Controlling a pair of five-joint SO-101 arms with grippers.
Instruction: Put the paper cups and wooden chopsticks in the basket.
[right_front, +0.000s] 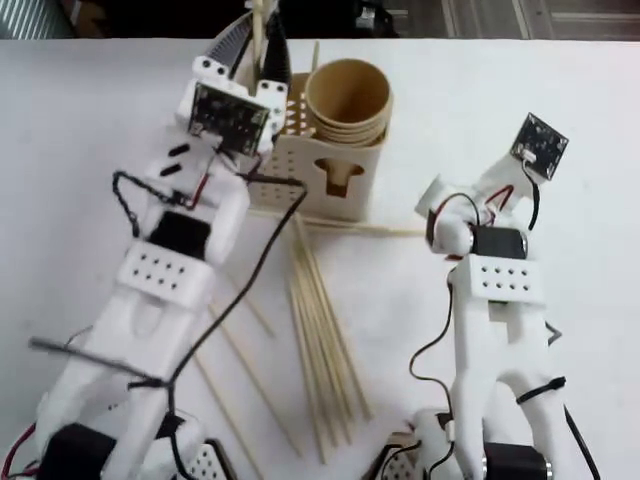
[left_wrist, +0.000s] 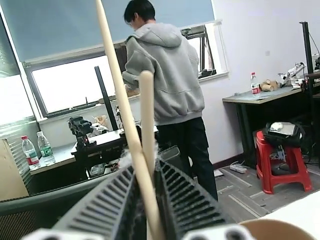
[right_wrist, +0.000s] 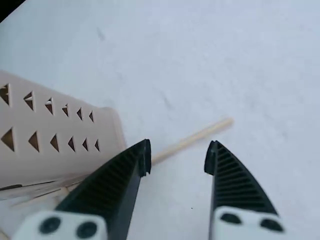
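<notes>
The room around the white table (right_front: 80, 120)

Past the table's far edge, a wide window (left_wrist: 70, 87) is letting in bright daylight, and a blue blind (left_wrist: 50, 30) is hanging over its upper part. Two water bottles (left_wrist: 37, 148) are standing side by side on a grey surface below the window, just beside a tan box (left_wrist: 11, 170). Over by the white wall, a desk (left_wrist: 265, 95) is carrying a bottle with a red label (left_wrist: 255, 84). A red stool (left_wrist: 280, 150) is sitting beside that desk, with a dark bag (left_wrist: 282, 132) resting on its seat. A white power strip (left_wrist: 239, 169) is lying on the grey carpet (left_wrist: 250, 200) near the wall.
</notes>
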